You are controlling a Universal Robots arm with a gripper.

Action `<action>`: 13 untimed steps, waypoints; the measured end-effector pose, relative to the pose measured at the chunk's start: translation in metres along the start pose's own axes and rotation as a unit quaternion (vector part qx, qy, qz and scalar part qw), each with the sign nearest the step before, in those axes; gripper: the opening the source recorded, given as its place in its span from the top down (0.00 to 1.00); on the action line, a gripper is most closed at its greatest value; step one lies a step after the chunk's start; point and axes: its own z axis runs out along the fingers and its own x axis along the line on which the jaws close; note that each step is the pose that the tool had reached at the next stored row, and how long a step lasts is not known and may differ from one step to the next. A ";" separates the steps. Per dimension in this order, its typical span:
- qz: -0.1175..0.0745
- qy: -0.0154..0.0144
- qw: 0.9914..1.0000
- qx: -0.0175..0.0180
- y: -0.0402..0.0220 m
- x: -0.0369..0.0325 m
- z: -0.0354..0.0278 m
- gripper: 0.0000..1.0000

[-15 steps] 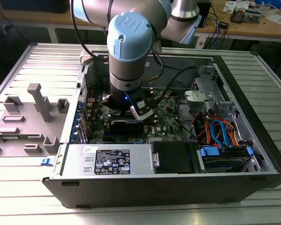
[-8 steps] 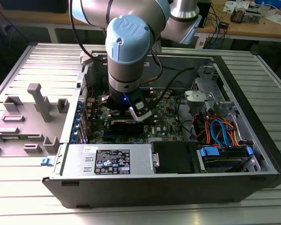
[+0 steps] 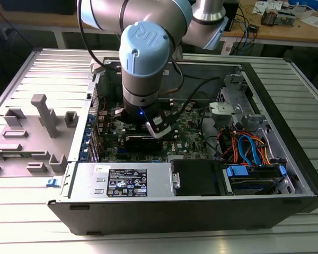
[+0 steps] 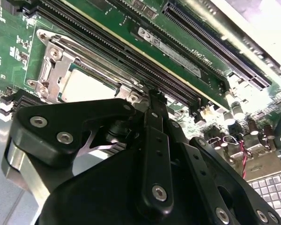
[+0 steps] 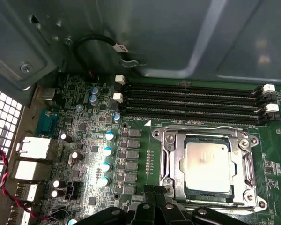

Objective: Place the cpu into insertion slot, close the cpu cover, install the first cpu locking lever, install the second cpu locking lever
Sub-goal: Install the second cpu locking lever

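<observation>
An open computer case (image 3: 286, 159) lies on a ribbed metal bench; the cpu (image 5: 207, 161) sits in the insertion slot (image 5: 171, 174) under the lowered cpu cover (image 5: 246, 161), the gripper (image 5: 154, 194) poised at its edge; it grips nothing

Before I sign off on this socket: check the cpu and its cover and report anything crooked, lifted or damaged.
Nothing stands out. In the first wrist view the cpu lies flat and square in the insertion slot, and the cpu cover frames it evenly, with no visible bend or gap. The gripper sits at the socket's edge.
</observation>
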 end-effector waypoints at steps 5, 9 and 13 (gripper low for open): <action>0.000 0.000 1.000 0.000 -0.0007 -0.0001 0.0020 0.89; 0.000 0.001 1.000 0.012 -0.0004 -0.0001 0.0020 0.89; 0.001 0.001 1.000 0.014 0.0004 0.0000 -0.0016 0.89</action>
